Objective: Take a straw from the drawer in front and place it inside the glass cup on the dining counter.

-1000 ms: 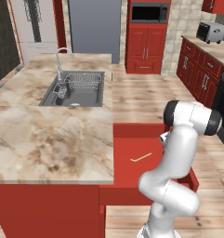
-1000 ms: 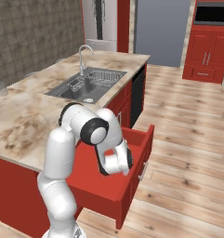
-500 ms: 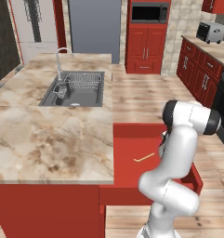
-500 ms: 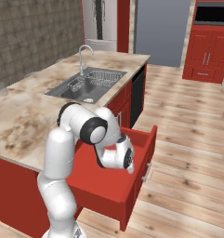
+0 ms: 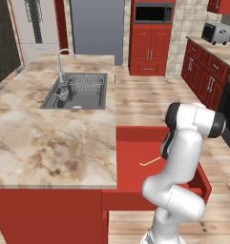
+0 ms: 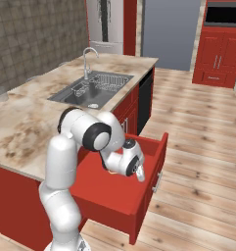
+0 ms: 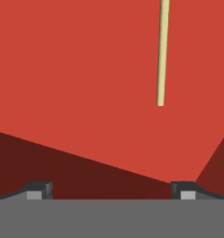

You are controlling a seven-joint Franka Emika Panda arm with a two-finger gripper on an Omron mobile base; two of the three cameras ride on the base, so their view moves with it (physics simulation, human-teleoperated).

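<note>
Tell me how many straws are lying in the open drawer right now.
1. The straw lies flat on the red floor of the drawer, ahead of the open tool. The arm hides part of the drawer, so more could be hidden.

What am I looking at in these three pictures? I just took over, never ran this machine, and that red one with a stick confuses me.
It is a white robot arm in a kitchen. Two pictures come from cameras behind it, one on its left and one on its right, looking down over it. The third comes from a camera on its hand, looking along the fingers.

In front is a stone-patterned counter with a steel sink. Beside it a red drawer stands pulled out, and the arm reaches into it. The red in the hand picture is the drawer's floor, and the pale stick is a straw lying there.

The hand is open and holds nothing. The straw lies ahead of the fingertips, apart from them.
</note>
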